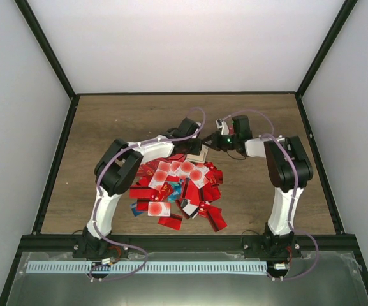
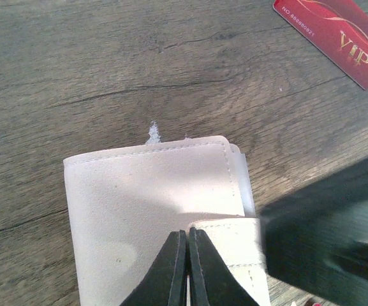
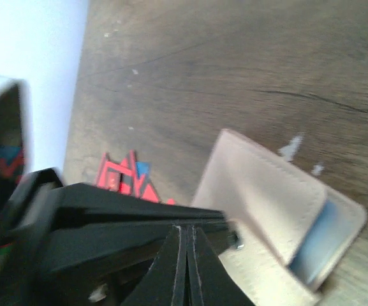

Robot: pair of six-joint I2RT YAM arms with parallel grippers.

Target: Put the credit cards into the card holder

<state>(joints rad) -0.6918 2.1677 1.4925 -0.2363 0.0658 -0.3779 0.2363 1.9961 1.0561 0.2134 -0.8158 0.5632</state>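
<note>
Left tool (image 2: pixel 187 234) closed over flat beige card holder (image 2: pixel 139 191); woodgrain table (image 2: pixel 107 64).

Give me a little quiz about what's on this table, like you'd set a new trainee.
1. True or false: the left gripper and the right gripper are both shut.
2. Most credit cards in the pile are: A red, B green, C yellow?
3. Fill in: the lone red card near the card holder, in the left wrist view, reads "___".
Key: 1 true; 2 A; 3 VIP.
</note>
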